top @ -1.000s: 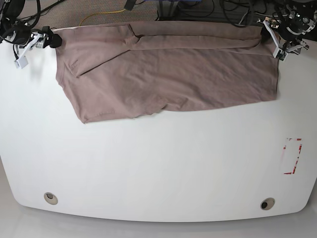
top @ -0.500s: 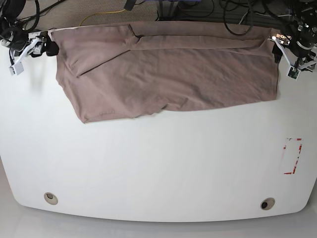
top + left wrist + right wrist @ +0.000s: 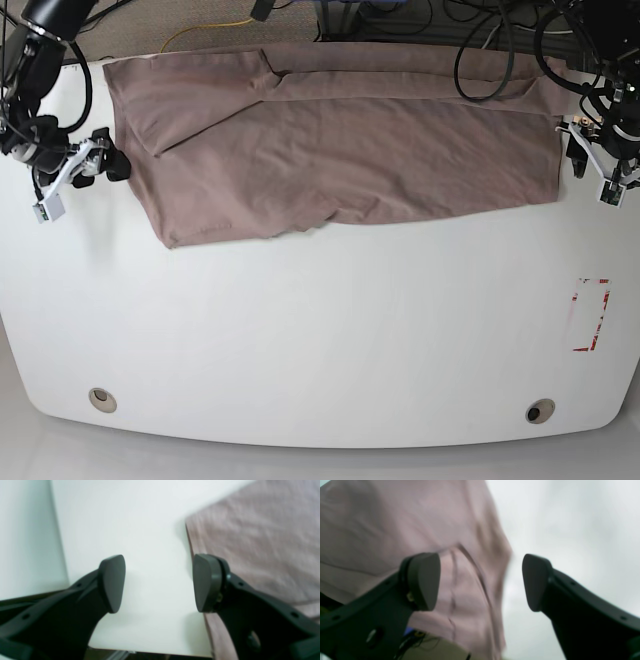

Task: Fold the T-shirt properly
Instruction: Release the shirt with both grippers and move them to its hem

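The mauve-brown T-shirt (image 3: 340, 150) lies spread flat across the far half of the white table (image 3: 320, 330), with a folded band along its far edge. My left gripper (image 3: 595, 170) hovers open just off the shirt's left edge, level with its lower corner. In the left wrist view the left gripper (image 3: 157, 580) holds nothing, one pad (image 3: 207, 582) over the T-shirt (image 3: 250, 542) hem, the other over bare table. My right gripper (image 3: 80, 185) stands open beside the shirt's right edge. In the right wrist view the right gripper (image 3: 481, 580) straddles the edge of the T-shirt (image 3: 395, 517), empty.
A red-marked rectangle (image 3: 590, 315) sits on the table at the near right. Two round holes (image 3: 102, 400) (image 3: 540, 411) lie near the front edge. Dark cables (image 3: 480, 30) hang behind the far edge.
Both grippers have come away from the shirt's far corners and moved toward the near side along its left and right edges. The shirt lies as before.
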{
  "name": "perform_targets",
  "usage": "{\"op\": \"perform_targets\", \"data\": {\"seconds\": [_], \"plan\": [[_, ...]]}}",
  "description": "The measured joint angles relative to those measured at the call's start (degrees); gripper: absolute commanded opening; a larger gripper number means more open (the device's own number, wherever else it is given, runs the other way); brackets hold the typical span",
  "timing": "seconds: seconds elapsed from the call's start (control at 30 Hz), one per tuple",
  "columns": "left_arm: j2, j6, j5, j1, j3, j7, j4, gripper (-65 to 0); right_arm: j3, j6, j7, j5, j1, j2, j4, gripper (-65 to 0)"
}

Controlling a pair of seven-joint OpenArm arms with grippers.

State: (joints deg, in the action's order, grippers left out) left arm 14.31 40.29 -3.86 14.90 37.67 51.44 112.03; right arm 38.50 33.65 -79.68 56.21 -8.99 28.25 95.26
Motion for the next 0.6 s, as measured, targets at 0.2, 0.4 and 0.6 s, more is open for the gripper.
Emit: {"op": "perform_targets", "data": {"seconds": [0.2,0.4,0.6], "plan": [[-0.13,0.04,3.82,-1.09,0.07,0.39,-0.13,-25.8,-3.15,0.02,-0.09,-4.13,8.48,-0.74,-7.87,-20.5],[-0.26,0.04,3.85,-2.73,0.11,0.15,-0.17,-25.8,-6.99,2.32,1.27,-9.79,17.20,-0.04,-16.46,-20.5],[-0.26,0.04,3.93,-2.54,1.49,0.39,-0.22,-25.8,-11.82,6.08,6.21,-17.51,23.89,-0.59,-21.53,-20.5]]}}
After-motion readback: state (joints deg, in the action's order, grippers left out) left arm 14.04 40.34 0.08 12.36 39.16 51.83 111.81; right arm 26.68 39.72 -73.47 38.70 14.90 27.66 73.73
